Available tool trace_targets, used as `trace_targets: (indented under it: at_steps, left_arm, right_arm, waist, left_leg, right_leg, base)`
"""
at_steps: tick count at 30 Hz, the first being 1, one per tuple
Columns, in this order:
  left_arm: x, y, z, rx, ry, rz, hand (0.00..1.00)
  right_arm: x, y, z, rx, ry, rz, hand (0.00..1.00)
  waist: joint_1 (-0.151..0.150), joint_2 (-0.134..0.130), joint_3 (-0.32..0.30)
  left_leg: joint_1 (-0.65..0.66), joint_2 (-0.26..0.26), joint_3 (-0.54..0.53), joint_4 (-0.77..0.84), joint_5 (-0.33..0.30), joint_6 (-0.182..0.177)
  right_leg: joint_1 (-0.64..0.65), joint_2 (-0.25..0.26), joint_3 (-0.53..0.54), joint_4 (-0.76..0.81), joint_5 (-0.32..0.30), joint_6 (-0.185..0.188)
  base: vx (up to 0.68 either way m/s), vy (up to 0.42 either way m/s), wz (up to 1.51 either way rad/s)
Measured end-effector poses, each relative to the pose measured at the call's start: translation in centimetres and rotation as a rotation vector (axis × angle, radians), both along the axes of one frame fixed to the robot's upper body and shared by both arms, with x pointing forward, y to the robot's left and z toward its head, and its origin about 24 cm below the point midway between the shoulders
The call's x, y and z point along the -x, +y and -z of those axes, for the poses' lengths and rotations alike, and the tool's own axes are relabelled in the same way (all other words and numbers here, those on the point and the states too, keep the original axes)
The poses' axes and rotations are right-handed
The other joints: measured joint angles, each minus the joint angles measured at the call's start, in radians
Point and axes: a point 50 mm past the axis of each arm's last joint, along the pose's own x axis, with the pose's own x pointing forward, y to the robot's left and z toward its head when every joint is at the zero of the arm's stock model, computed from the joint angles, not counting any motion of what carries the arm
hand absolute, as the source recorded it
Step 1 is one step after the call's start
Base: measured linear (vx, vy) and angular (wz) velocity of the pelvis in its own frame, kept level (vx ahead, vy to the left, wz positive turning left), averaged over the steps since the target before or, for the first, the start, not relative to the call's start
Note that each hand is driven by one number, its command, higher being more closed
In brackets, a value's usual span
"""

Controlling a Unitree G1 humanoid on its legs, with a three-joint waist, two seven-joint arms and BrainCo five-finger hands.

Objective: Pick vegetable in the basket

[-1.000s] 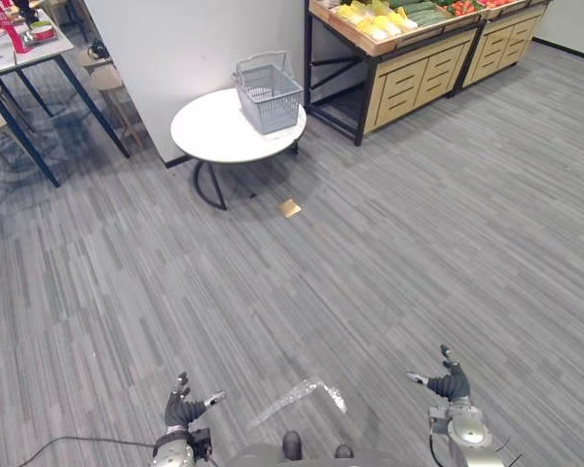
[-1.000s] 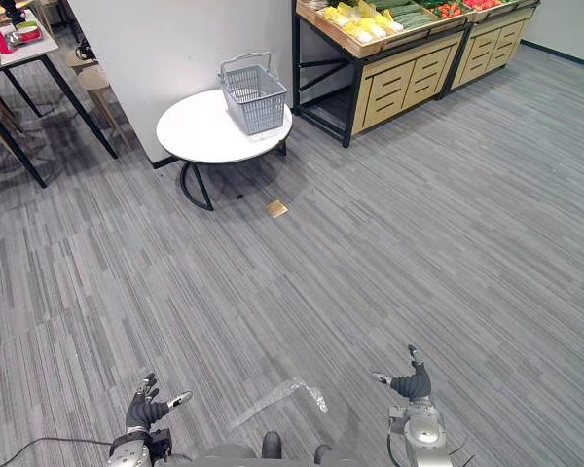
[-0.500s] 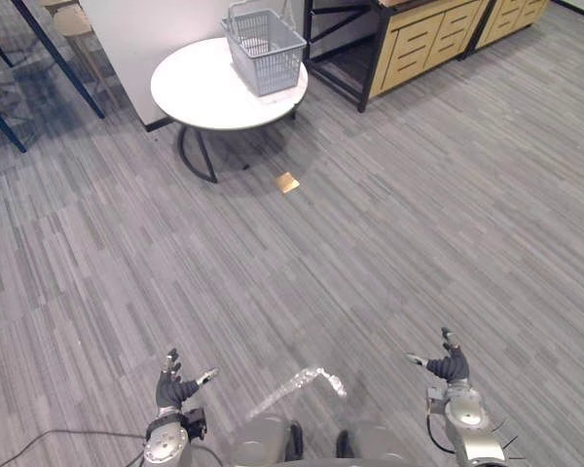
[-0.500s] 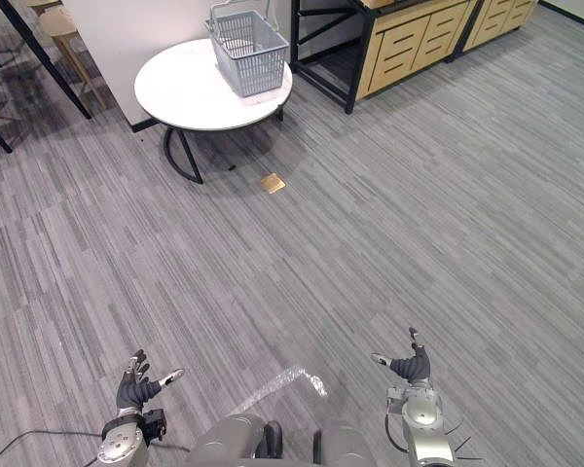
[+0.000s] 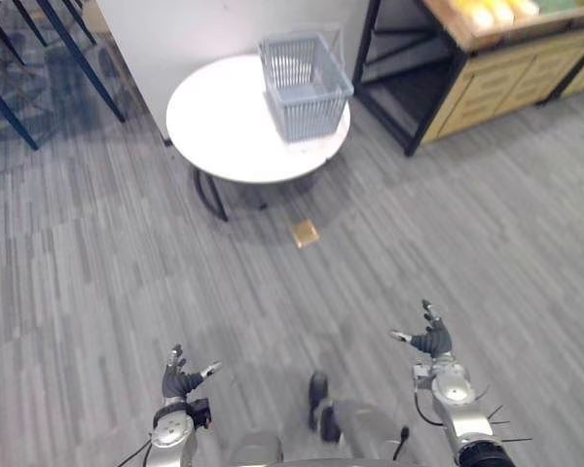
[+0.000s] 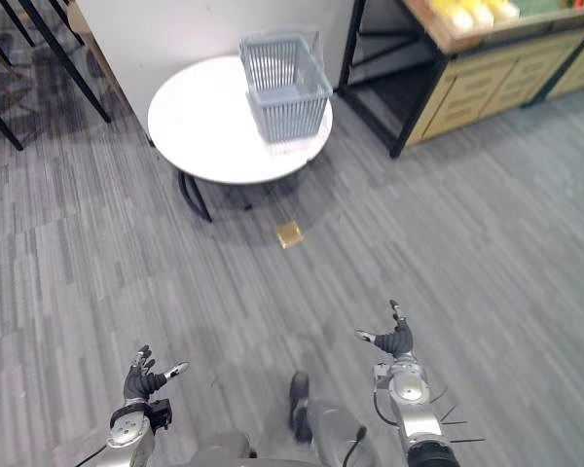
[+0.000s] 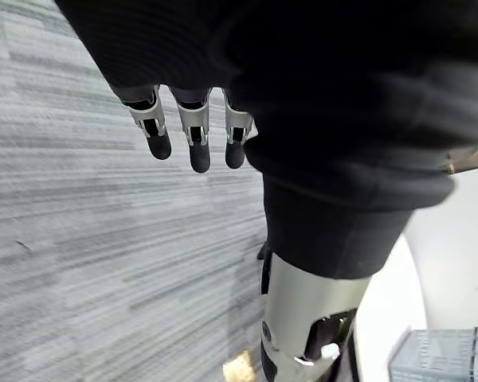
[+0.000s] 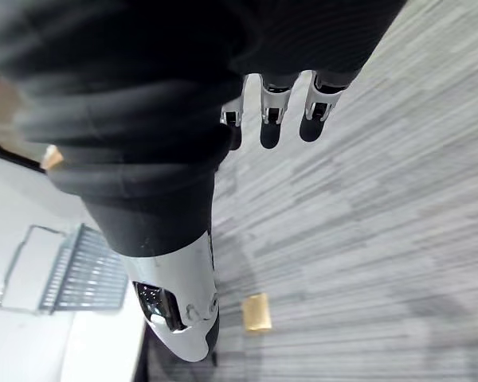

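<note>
Left hand (image 5: 182,379) and right hand (image 5: 431,341) are held spread and empty. The basket (image 5: 305,86) is seen on the table (image 5: 219,122), well apart at 12 o'clock. The vegetables (image 5: 484,13) are shelved at 1 o'clock, nearer the right hand.

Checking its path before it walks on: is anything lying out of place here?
One thing: a small flat tan square lies loose on the grey plank floor, just in front of the round white table. The grey slatted basket stands upright near the table's edge.
</note>
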Motion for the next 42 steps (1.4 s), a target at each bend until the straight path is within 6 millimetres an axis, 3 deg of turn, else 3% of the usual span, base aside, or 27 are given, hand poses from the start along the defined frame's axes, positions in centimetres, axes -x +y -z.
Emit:
trace_targets:
  at_steps: [2,4,6,7,8,10,11,12,13,14,15,16,17,19,21,24,25,28,29,30,31,32,33,36,39,40,42]
  left_arm:
    - [0.0,-0.1,0.0,0.004,0.001,0.001,0.00]
    - [0.4,-0.1,0.2,0.002,0.011,-0.002,0.00]
    - [1.0,-0.2,0.4,0.006,0.026,-0.005,0.00]
    - [1.2,-0.4,0.6,0.014,0.031,-0.009,0.00]
    - [1.7,-0.8,0.9,0.029,0.042,-0.018,0.00]
    - [1.8,-0.9,0.9,0.035,0.046,-0.021,0.00]
    - [2.2,-0.8,1.1,0.035,0.058,-0.028,0.00]
    - [2.2,-0.8,1.1,0.035,0.059,-0.029,0.00]
    - [1.9,-1.1,1.1,0.043,0.053,-0.026,0.00]
    - [1.8,-1.4,1.1,0.050,0.051,-0.025,0.00]
    - [2.1,-1.5,1.2,0.055,0.054,-0.028,0.00]
    - [2.2,-1.4,1.2,0.052,0.058,-0.031,0.00]
    - [2.5,-1.3,1.2,0.045,0.063,-0.036,0.00]
    - [2.7,-1.0,1.1,0.035,0.062,-0.040,0.00]
    - [2.1,-1.0,0.8,0.027,0.044,-0.039,0.00]
    - [1.6,-1.3,0.6,0.025,0.033,-0.018,0.00]
    - [1.4,-1.4,0.6,0.019,0.032,-0.001,0.00]
    - [1.1,-1.7,0.9,-0.015,0.063,0.082,0.00]
    - [1.1,-1.7,0.9,-0.020,0.068,0.096,0.00]
    - [1.2,-2.0,1.2,-0.013,0.082,0.117,0.00]
    - [1.0,-2.6,1.3,-0.002,0.080,0.131,0.00]
    - [0.7,-3.0,1.2,-0.001,0.073,0.154,0.00]
    - [0.8,-3.2,1.3,0.000,0.079,0.157,0.00]
    - [0.7,-3.7,1.4,0.006,0.079,0.197,0.00]
    - [0.4,-4.2,1.3,0.002,0.073,0.228,0.00]
    - [0.5,-4.3,1.4,0.005,0.076,0.228,0.00]
    - [0.6,-4.4,1.5,0.009,0.082,0.227,0.00]
  right_arm:
    - [-0.4,0.1,0.0,-0.003,0.001,0.000,0.00]
    - [-1.0,-0.1,-0.2,-0.001,-0.005,0.003,0.00]
    - [-1.1,-0.3,-0.3,0.006,-0.009,0.007,0.00]
    - [-1.1,-0.6,-0.4,0.020,-0.010,0.017,0.00]
    - [-1.1,-1.0,-0.5,0.030,-0.013,0.027,0.00]
    - [-1.1,-1.0,-0.5,0.033,-0.011,0.030,0.00]
    - [-1.2,-0.3,-0.6,0.014,-0.025,0.028,0.00]
    - [-1.3,0.0,-0.9,0.005,-0.041,0.028,0.00]
    - [-1.5,0.3,-1.4,-0.006,-0.072,0.033,0.00]
    - [-1.6,0.4,-1.5,-0.007,-0.078,0.033,0.00]
    - [-1.6,0.5,-1.6,-0.010,-0.088,0.037,0.00]
    - [-1.7,0.7,-1.7,-0.006,-0.092,0.033,0.00]
    - [-1.9,1.1,-2.1,0.010,-0.111,0.013,0.00]
    - [-2.7,2.7,-3.7,0.050,-0.184,-0.063,0.00]
    - [-3.0,3.8,-4.7,0.072,-0.233,-0.107,0.00]
    - [-3.5,5.3,-6.1,0.094,-0.301,-0.174,0.00]
    - [-3.8,5.8,-6.7,0.102,-0.327,-0.200,0.00]
    - [-4.1,6.4,-7.7,0.115,-0.375,-0.234,0.00]
    - [-4.1,6.5,-7.7,0.126,-0.375,-0.250,0.00]
    - [-4.0,6.4,-7.6,0.153,-0.369,-0.270,0.00]
    - [-4.0,6.3,-7.7,0.167,-0.373,-0.276,0.00]
    - [-4.2,6.2,-8.6,0.184,-0.411,-0.288,0.00]
    - [-4.5,6.7,-9.4,0.191,-0.444,-0.305,0.00]
    - [-5.1,6.9,-10.3,0.202,-0.481,-0.312,0.00]
    - [-5.7,6.6,-11.2,0.225,-0.517,-0.314,0.00]
    - [-5.8,6.2,-11.2,0.251,-0.516,-0.314,0.00]
    - [-5.7,5.4,-10.5,0.285,-0.482,-0.309,0.00]
  waist:
    - [0.026,-0.014,0.005]
    - [0.043,-0.012,0.014]
    - [0.054,-0.012,0.023]
    - [0.066,-0.008,0.025]
    - [0.085,0.008,0.027]
    - [0.095,0.012,0.026]
    - [0.105,-0.012,0.015]
    - [0.104,-0.022,0.009]
    - [0.097,-0.046,0.002]
    - [0.097,-0.052,0.000]
    - [0.096,-0.054,-0.001]
    - [0.095,-0.052,0.000]
    - [0.094,-0.052,0.000]
    - [0.088,-0.044,0.000]
    - [0.082,-0.046,0.000]
    - [0.049,-0.046,0.000]
    - [0.038,-0.050,-0.002]
    - [0.028,-0.087,-0.025]
    - [0.013,-0.102,-0.035]
    - [-0.008,-0.089,-0.054]
    - [-0.013,-0.063,-0.066]
    - [-0.009,-0.037,-0.070]
    - [0.003,-0.031,-0.069]
    - [0.014,-0.038,-0.070]
    - [0.015,-0.042,-0.075]
    - [0.012,-0.033,-0.072]
    - [0.011,-0.002,-0.072]
  left_leg:
    - [-0.142,-0.016,0.048,-0.045,-0.067,0.015]
    - [-0.274,-0.066,0.079,-0.328,-0.092,0.004]
    - [-0.304,-0.107,0.079,-0.572,-0.064,-0.025]
    - [-0.307,-0.119,0.079,-0.781,-0.005,-0.054]
    - [-0.298,-0.116,0.088,-0.986,0.056,-0.052]
    - [-0.301,-0.118,0.108,-1.028,0.117,-0.013]
    - [-0.291,-0.117,0.149,-1.003,0.254,0.055]
    - [-0.291,-0.118,0.172,-0.989,0.278,0.073]
    - [-0.295,-0.137,0.192,-0.942,0.262,0.108]
    - [-0.287,-0.150,0.192,-0.917,0.231,0.123]
    - [-0.237,-0.172,0.193,-0.866,0.159,0.138]
    - [-0.206,-0.176,0.192,-0.853,0.128,0.143]
    - [-0.152,-0.184,0.191,-0.833,0.077,0.149]
    - [-0.011,-0.188,0.162,-0.823,-0.015,0.167]
    - [0.083,-0.187,0.108,-0.859,-0.061,0.181]
    - [0.183,-0.180,0.011,-0.888,-0.105,0.169]
    - [0.219,-0.182,-0.038,-0.888,-0.130,0.163]
    - [0.306,-0.215,-0.185,-0.909,-0.173,0.130]
    - [0.324,-0.219,-0.227,-0.900,-0.188,0.114]
    - [0.318,-0.214,-0.302,-0.847,-0.204,0.090]
    - [0.306,-0.198,-0.322,-0.807,-0.203,0.077]
    - [0.252,-0.185,-0.324,-0.698,-0.181,-0.001]
    - [0.198,-0.176,-0.283,-0.583,-0.138,-0.080]
    - [0.156,-0.086,-0.117,-0.516,-0.187,-0.040]
    - [0.074,-0.065,-0.065,-0.662,-0.206,-0.042]
    - [0.071,-0.050,-0.071,-0.779,-0.176,-0.065]
    - [0.078,-0.011,-0.067,-0.876,-0.069,-0.068]
  right_leg:
    - [0.106,-0.002,0.032,-0.062,-0.021,-0.004]
    - [0.202,-0.012,0.070,-0.108,-0.065,0.006]
    - [0.257,-0.029,0.095,-0.129,-0.097,0.022]
    - [0.294,-0.034,0.123,-0.144,-0.121,0.044]
    - [0.353,-0.029,0.149,-0.174,-0.146,0.069]
    - [0.395,-0.032,0.176,-0.177,-0.176,0.089]
    - [0.413,-0.056,0.203,-0.145,-0.207,0.135]
    - [0.406,-0.069,0.204,-0.116,-0.223,0.154]
    - [0.377,-0.100,0.203,-0.019,-0.250,0.188]
    - [0.355,-0.113,0.204,0.058,-0.253,0.195]
    - [0.289,-0.129,0.208,0.313,-0.216,0.262]
    - [0.258,-0.136,0.212,0.429,-0.180,0.320]
    - [0.197,-0.151,0.209,0.620,-0.162,0.346]
    - [0.070,-0.182,0.147,0.898,-0.194,0.245]
    - [-0.033,-0.176,0.112,0.894,-0.237,0.186]
    - [-0.167,-0.140,0.095,0.652,-0.258,0.195]
    - [-0.207,-0.131,0.101,0.495,-0.238,0.220]
    - [-0.233,-0.146,0.198,0.098,-0.045,0.237]
    - [-0.230,-0.154,0.211,0.092,0.024,0.236]
    - [-0.215,-0.163,0.185,0.114,0.117,0.191]
    - [-0.208,-0.154,0.143,0.118,0.116,0.182]
    - [-0.182,-0.141,0.108,0.097,0.105,0.153]
    - [-0.122,-0.124,0.119,0.034,0.102,0.147]
    - [0.062,-0.102,0.129,-0.080,0.097,0.124]
    - [0.084,-0.117,0.143,-0.086,0.096,0.124]
    - [0.081,-0.120,0.147,-0.087,0.094,0.129]
    - [0.085,-0.104,0.157,-0.087,0.075,0.157]
  base:
    - [0.67,-0.175,-0.34]
    - [0.54,-0.072,-0.31]
    - [0.54,0.019,-0.30]
    - [0.67,0.085,-0.60]
    - [0.58,0.097,-0.66]
    - [0.57,0.131,-0.48]
    - [0.69,0.175,-0.34]
    - [0.84,0.206,-0.23]
    - [0.56,0.131,0.00]
    - [0.82,0.184,0.07]
    - [0.68,0.148,0.09]
    - [0.80,0.179,0.06]
    - [0.50,0.124,0.05]
    - [0.58,0.134,0.25]
    - [0.59,0.082,0.61]
    - [0.55,-0.020,1.02]
    - [0.66,-0.091,1.17]
    - [0.57,-0.148,1.42]
    - [0.66,-0.262,1.94]
    - [0.52,-0.235,1.61]
    - [0.63,-0.285,1.56]
    - [0.59,-0.279,0.78]
    - [0.58,-0.263,0.54]
    - [0.53,-0.172,0.37]
    - [0.25,0.005,0.02]
    - [0.12,0.075,-0.18]
    - [0.05,0.148,-0.27]
